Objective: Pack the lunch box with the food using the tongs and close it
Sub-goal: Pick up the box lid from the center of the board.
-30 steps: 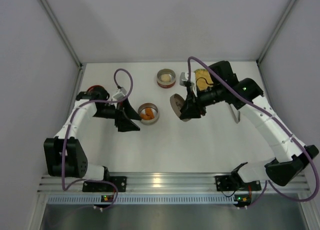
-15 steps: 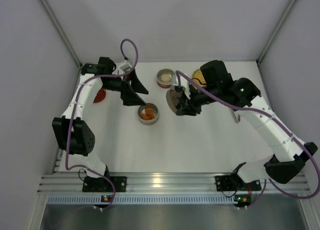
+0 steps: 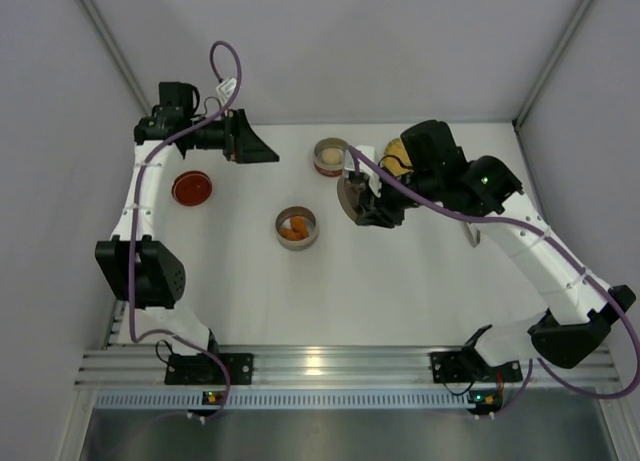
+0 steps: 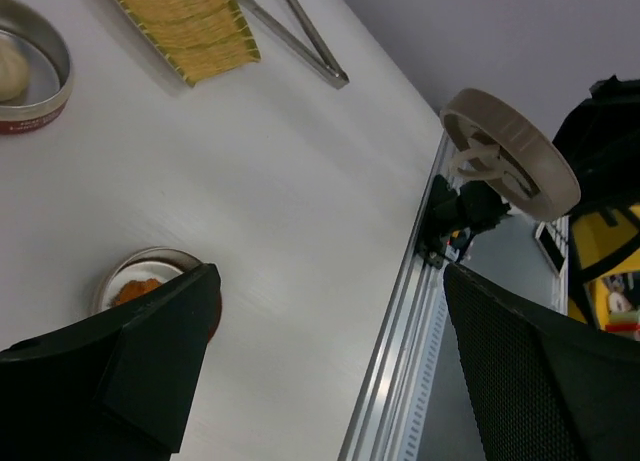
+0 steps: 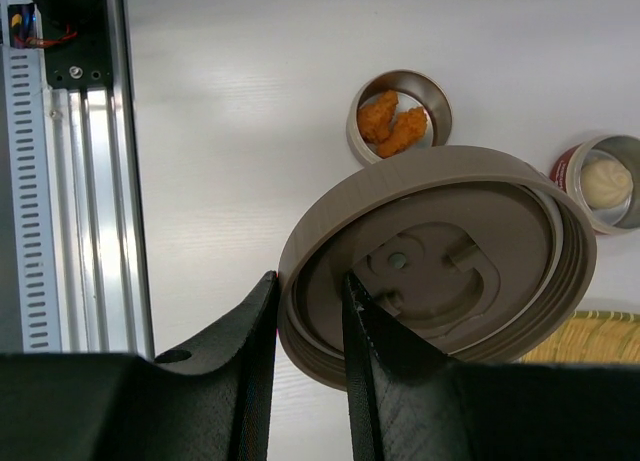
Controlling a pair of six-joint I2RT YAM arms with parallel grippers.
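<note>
My right gripper (image 5: 310,311) is shut on the rim of a round beige lid (image 5: 440,251), held tilted above the table (image 3: 349,197). Below it a steel tin (image 5: 400,116) holds orange food chunks (image 3: 295,231). A red-banded tin (image 3: 330,156) at the back holds the whitish lump (image 5: 606,181). The silver tongs (image 4: 290,31) lie beside the yellow woven tray (image 4: 190,26). My left gripper (image 3: 255,147) hangs open and empty high over the far left of the table, its fingers (image 4: 120,366) wide apart.
A round red disc (image 3: 192,188) lies on the table at the left. The right arm hides most of the yellow tray (image 3: 398,161). The aluminium rail (image 5: 80,131) runs along the near edge. Grey walls close in the table on three sides.
The left arm has swung up and back from beside the tin of orange chunks to the far left corner, jaws opening wider. The right gripper has carried the lid slightly back.
</note>
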